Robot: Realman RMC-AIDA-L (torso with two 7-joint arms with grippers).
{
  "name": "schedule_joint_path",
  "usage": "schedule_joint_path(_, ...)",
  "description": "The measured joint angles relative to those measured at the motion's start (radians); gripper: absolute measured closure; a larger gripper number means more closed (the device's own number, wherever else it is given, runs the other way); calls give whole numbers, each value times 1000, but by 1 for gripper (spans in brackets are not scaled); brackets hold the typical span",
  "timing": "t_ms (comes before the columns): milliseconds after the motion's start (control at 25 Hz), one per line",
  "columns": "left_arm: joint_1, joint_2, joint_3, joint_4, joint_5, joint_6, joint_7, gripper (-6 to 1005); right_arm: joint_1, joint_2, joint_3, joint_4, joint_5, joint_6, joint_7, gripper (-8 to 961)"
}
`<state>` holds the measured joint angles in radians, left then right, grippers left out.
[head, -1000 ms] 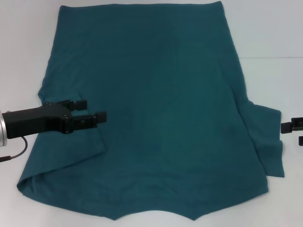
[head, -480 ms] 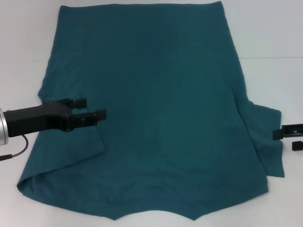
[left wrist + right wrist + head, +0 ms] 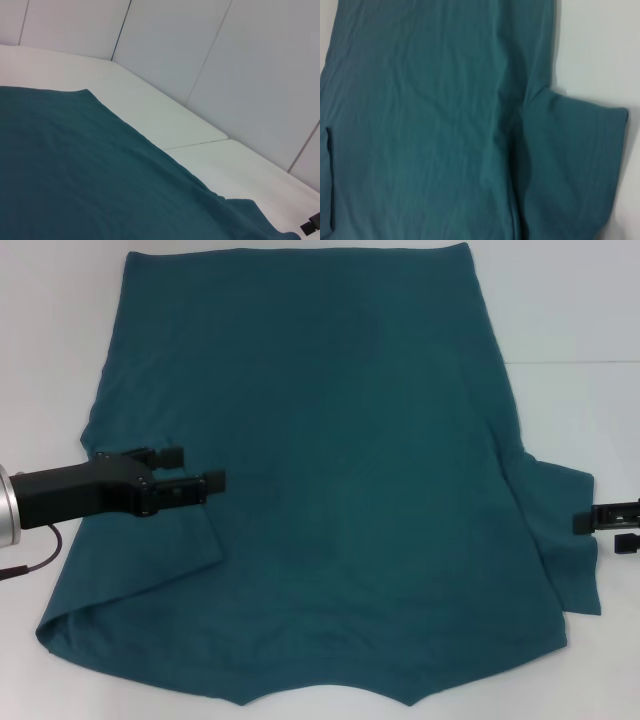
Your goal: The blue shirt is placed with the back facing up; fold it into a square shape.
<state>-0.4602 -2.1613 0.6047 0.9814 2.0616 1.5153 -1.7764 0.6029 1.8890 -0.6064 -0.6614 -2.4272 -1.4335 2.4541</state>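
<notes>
Blue shirt [image 3: 330, 480] lies spread flat on the white table [image 3: 580, 320], plain side up, covering most of the surface; hem toward the far edge, neckline notch at the near edge. Sleeve on the robot's left is folded inward over the body, its edge forming a diagonal flap; sleeve on the right sticks out flat onto the table. Left gripper [image 3: 195, 472] hovers over the folded left sleeve near the shirt's side edge, fingers parted with a wide gap, nothing between them. Right gripper [image 3: 605, 530] sits at the outer edge of the right sleeve, only its tips in view, fingers apart and holding nothing. Right wrist view looks down on the shirt [image 3: 435, 115] and that sleeve. Left wrist view shows cloth [image 3: 85, 175] against white table and wall panels.
</notes>
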Motion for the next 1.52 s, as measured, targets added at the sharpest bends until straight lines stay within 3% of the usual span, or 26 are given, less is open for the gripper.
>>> schedule_joint_path(1520, 5, 4, 0, 2, -26, -5, 0, 112, 24, 13, 4, 90, 5, 89, 26, 13)
